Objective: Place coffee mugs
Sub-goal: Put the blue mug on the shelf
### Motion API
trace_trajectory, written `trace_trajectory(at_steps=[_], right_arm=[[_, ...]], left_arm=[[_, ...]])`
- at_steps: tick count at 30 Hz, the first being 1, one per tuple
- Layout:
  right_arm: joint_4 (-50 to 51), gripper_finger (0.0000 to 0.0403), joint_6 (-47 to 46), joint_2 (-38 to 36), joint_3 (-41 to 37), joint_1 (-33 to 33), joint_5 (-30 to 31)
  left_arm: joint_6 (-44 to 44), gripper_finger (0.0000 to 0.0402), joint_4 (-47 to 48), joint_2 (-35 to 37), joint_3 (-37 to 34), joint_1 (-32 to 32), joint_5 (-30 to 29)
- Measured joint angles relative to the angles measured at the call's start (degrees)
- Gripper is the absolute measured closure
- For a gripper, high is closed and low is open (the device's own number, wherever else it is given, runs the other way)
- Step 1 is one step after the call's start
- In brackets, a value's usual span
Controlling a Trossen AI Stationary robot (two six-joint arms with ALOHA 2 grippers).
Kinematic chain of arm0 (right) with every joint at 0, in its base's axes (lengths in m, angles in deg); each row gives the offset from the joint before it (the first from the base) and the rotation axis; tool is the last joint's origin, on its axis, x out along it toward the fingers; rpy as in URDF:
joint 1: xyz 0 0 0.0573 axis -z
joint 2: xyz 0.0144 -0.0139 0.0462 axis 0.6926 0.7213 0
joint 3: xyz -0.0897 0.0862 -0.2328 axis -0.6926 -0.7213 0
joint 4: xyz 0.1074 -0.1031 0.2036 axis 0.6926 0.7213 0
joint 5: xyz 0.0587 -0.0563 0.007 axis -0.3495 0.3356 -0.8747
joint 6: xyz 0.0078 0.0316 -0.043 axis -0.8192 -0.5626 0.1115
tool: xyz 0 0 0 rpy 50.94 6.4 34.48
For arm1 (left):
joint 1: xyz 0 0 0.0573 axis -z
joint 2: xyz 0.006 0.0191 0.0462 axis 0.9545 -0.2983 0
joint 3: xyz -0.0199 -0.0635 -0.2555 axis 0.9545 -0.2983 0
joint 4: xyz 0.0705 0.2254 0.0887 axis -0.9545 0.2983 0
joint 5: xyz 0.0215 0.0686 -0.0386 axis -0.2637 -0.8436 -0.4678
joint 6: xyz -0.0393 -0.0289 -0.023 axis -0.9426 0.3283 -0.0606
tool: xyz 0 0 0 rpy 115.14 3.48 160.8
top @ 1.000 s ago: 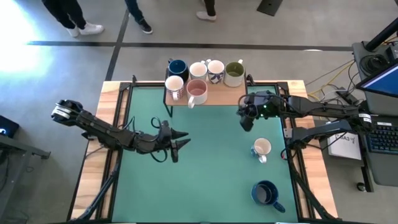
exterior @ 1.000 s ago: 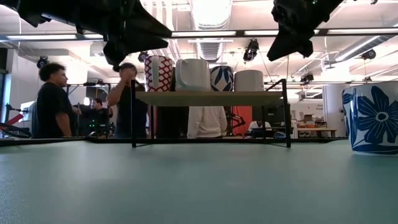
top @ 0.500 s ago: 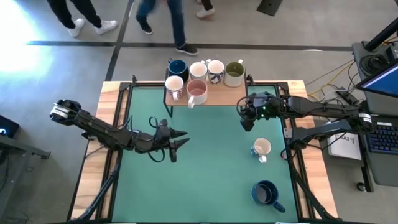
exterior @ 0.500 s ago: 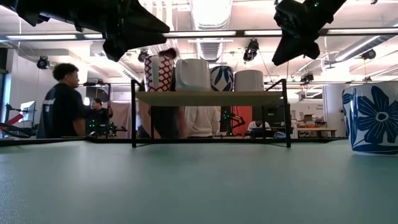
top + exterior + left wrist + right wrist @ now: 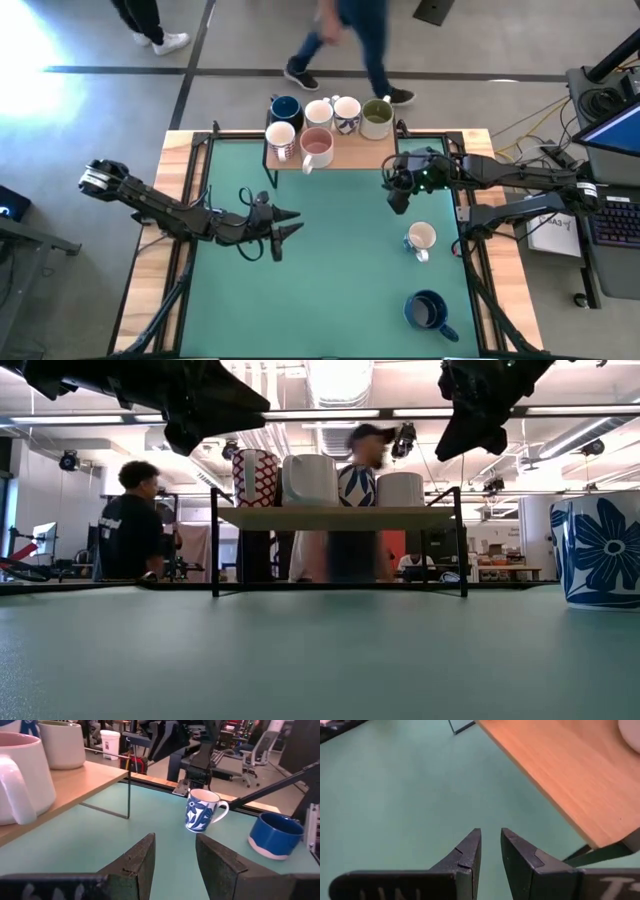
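While people (image 5: 130, 520) are walking behind the green surface (image 5: 330, 270), my left pincer (image 5: 285, 224) and right pincer (image 5: 396, 195) are hovering released and empty.

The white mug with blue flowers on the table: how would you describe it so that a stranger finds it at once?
Start at the green table and look toward the side of the right arm, below the wooden shelf. Two mugs stand on the mat there, apart from the six on the shelf. The one nearer the shelf is the flowered mug: white with blue flowers, while its neighbour, the blue mug, is dark blue with a white band around its base.
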Motion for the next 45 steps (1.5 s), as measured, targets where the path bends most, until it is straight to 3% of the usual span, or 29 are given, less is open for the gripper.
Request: trace_trajectory(at_steps=[9,15,19,27,36,45], right_arm=[[6.79,0.0339,-20.67,0.0,0.0,-0.9,-8.57],[18.86,0.0339,-26.31,0.02,0.0,-0.92,-8.11],[21.24,0.0339,-28.4,0.02,0.0,-0.92,-9.27],[30.09,0.0321,-28.11,0.44,0.0,-0.92,-10.18],[30.71,0.0357,-21.4,0.39,0.0,-0.92,-12.87],[34.44,0.0295,-10.22,0.68,0.0,-1.03,-16.57]], left_arm=[[-1.82,0.0278,-0.27,0.63,-1.27,0.0,2.09],[-2.13,0.0278,-4.34,0.87,-4.75,0.04,3.86],[-2.29,0.0278,-8.65,0.87,-7.3,0.15,4.42],[-1.66,0.0278,-10.36,0.85,-8.87,0.15,4.68],[-0.89,0.0278,-10.38,0.55,-8.43,0.15,4.66],[-0.25,0.0278,-10.31,-0.02,-7.14,0.24,4.92]])
